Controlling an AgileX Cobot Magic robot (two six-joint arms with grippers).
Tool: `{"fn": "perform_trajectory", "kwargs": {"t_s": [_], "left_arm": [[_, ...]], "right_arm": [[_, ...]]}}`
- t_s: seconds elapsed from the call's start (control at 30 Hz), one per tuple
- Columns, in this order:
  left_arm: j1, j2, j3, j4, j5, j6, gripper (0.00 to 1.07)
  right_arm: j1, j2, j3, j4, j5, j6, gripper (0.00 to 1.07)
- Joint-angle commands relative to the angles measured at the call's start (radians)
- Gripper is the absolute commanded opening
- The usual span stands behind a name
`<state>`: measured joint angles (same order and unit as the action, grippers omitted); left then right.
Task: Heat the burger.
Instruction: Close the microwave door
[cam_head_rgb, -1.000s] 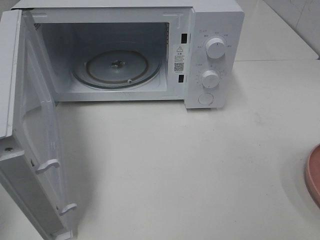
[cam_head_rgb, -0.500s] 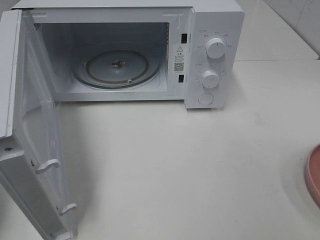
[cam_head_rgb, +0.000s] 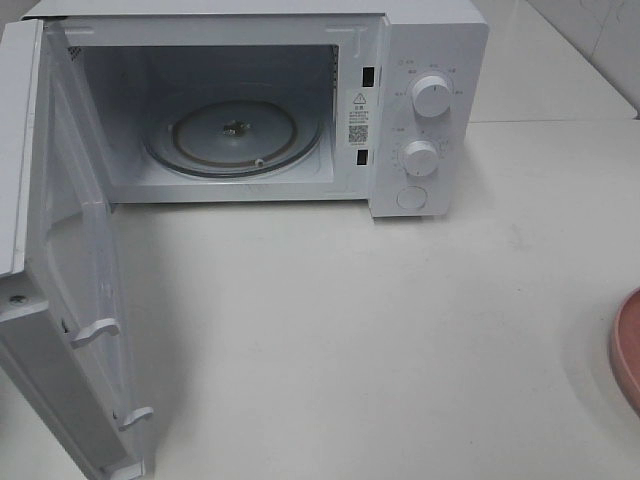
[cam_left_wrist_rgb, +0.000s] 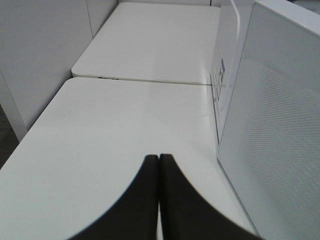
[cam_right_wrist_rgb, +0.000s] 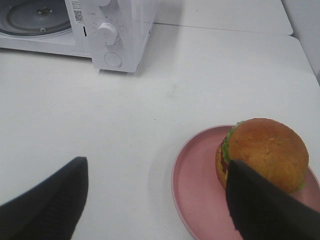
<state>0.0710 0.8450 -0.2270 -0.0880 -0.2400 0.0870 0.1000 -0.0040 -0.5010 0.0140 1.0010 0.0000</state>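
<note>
Pink round plate (cam_right_wrist_rgb: 197, 192) at the counter's right edge carries the golden-bunned burger (cam_right_wrist_rgb: 264, 153); my right gripper (cam_right_wrist_rgb: 155, 197) gapes above it, my left gripper (cam_left_wrist_rgb: 159, 165) pinched empty.

a white table (cam_head_rgb: 330, 330) carries an open microwave (cam_head_rgb: 420, 60) and a pink plate (cam_right_wrist_rgb: 195, 195).

Pink plate (cam_head_rgb: 628, 350) cut by overhead view's edge; burger (cam_right_wrist_rgb: 265, 152) partly behind right pincer (cam_right_wrist_rgb: 155, 200).
</note>
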Motion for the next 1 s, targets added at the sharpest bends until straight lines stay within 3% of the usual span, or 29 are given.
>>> {"fn": "perform_trajectory", "kwargs": {"t_s": [0.03,0.1,0.17,0.27,0.33,0.5,0.67,0.73,0.93,1.0], "left_arm": [[-0.004,0.053,0.041,0.043,-0.185,-0.053,0.00],[-0.004,0.069,0.041,0.061,-0.206,-0.072,0.00],[-0.004,0.143,0.040,0.140,-0.281,-0.137,0.00],[-0.004,0.166,0.039,0.161,-0.296,-0.150,0.00],[-0.004,0.247,0.039,0.218,-0.352,-0.195,0.00],[-0.004,0.330,0.028,0.248,-0.392,-0.221,0.00],[-0.004,0.429,0.009,0.358,-0.452,-0.242,0.00],[-0.004,0.486,0.009,0.407,-0.531,-0.283,0.00],[-0.004,0.564,0.009,0.456,-0.633,-0.296,0.00],[-0.012,0.630,-0.018,0.540,-0.688,-0.301,0.00]], "right_arm": [[-0.006,-0.027,0.002,0.003,-0.007,-0.009,0.75],[-0.006,-0.027,0.002,0.003,-0.007,-0.009,0.75],[-0.006,-0.027,0.002,0.003,-0.007,-0.009,0.75],[-0.006,-0.027,0.002,0.003,-0.007,-0.009,0.75],[-0.006,-0.027,0.002,0.003,-0.007,-0.009,0.75],[-0.006,-0.027,0.002,0.003,-0.007,-0.009,0.75],[-0.006,-0.027,0.002,0.003,-0.007,-0.009,0.75],[-0.006,-0.027,0.002,0.003,-0.007,-0.009,0.75],[-0.006,-0.027,0.002,0.003,-0.007,-0.009,0.75],[-0.006,-0.027,0.002,0.003,-0.007,-0.009,0.75]]}}
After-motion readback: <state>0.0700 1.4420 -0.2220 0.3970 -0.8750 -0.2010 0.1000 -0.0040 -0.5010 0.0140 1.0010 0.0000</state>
